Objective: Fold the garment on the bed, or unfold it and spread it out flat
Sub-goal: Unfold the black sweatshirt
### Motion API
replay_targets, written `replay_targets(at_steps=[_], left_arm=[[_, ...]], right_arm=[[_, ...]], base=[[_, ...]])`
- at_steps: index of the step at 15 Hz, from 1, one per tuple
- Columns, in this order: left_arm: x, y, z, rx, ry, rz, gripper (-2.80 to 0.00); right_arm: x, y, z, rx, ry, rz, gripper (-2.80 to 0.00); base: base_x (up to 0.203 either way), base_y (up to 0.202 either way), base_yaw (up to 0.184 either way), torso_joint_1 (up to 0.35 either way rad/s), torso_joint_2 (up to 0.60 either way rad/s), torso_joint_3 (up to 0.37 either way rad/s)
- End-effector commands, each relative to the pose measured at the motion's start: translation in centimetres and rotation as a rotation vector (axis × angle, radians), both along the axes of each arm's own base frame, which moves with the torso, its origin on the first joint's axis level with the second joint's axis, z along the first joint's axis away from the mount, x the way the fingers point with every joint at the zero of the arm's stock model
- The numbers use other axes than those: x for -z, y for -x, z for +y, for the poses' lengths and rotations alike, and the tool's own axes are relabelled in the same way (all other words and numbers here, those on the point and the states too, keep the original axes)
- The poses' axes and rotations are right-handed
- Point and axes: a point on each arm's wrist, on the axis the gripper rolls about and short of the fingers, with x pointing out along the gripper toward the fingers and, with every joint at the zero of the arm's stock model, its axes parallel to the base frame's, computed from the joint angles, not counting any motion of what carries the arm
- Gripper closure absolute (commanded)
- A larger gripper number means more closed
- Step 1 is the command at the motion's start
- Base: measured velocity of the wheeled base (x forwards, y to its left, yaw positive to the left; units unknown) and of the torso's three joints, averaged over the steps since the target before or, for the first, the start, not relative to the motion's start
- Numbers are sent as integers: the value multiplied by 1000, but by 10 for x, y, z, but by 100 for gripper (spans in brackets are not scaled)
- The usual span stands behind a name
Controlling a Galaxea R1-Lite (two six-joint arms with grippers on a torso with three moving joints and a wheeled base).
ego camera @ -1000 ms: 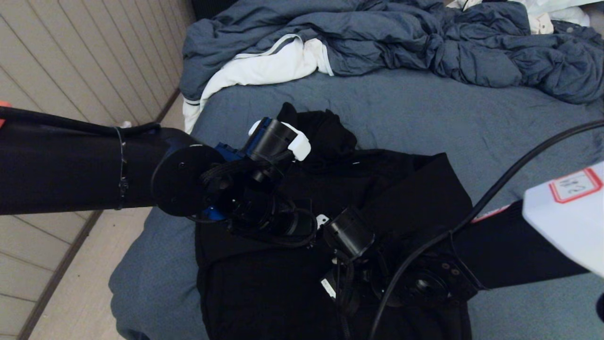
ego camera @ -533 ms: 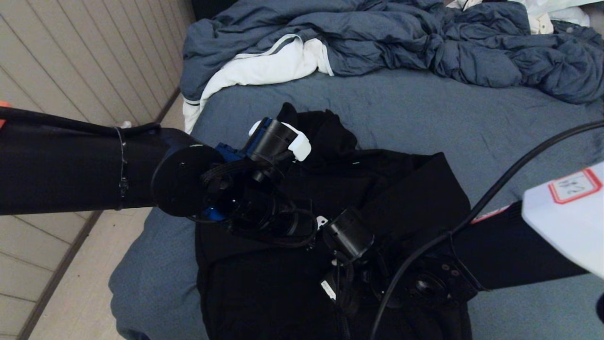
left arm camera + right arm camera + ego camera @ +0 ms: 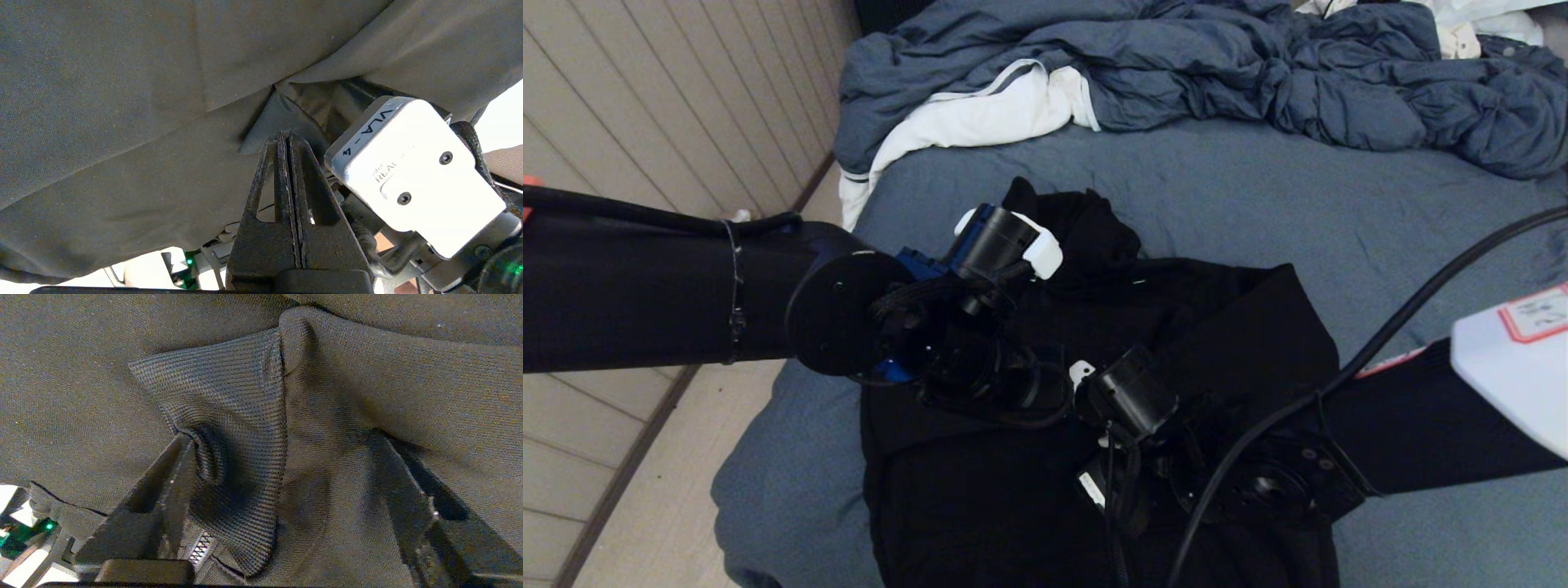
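Note:
The black garment [image 3: 1217, 327] lies crumpled and partly doubled over on the near left part of the slate-blue bed [image 3: 1258, 196]. Both arms reach over its middle. In the left wrist view my left gripper [image 3: 284, 136] is shut, its tips against a ribbed strip [image 3: 265, 122] of the garment, with no cloth showing between the fingers. In the right wrist view my right gripper [image 3: 278, 435] is open, its fingers [image 3: 175, 473] set wide apart. A bunched fold of ribbed hem [image 3: 237, 416] and a bit of zipper [image 3: 202, 545] lie between them.
A rumpled blue-grey duvet [image 3: 1217, 73] and a white cloth [image 3: 980, 114] lie along the far side of the bed. The bed's left edge drops to the floor [image 3: 645, 490] beside a panelled wall [image 3: 645, 98]. A black cable [image 3: 1421, 278] loops over my right arm [image 3: 1421, 425].
My right arm has shifted slightly, its forearm sliding right and a little higher while its wrist edges right and up over the garment. The left arm and the garment have hardly moved.

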Motion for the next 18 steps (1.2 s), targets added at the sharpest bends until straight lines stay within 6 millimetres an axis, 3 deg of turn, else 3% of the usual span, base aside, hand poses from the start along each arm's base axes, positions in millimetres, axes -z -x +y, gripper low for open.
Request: replay_targets(at_steps=[1, 18], left_arm=[[0, 0, 0, -3, 0, 2, 0], [1, 1, 0, -2, -1, 3, 0]], right_arm=[[1, 1, 0, -2, 3, 1, -280], [6, 3, 0, -13, 24, 12, -280]], base=[[0, 0, 0, 0, 0, 0], [0, 0, 0, 0, 0, 0]])
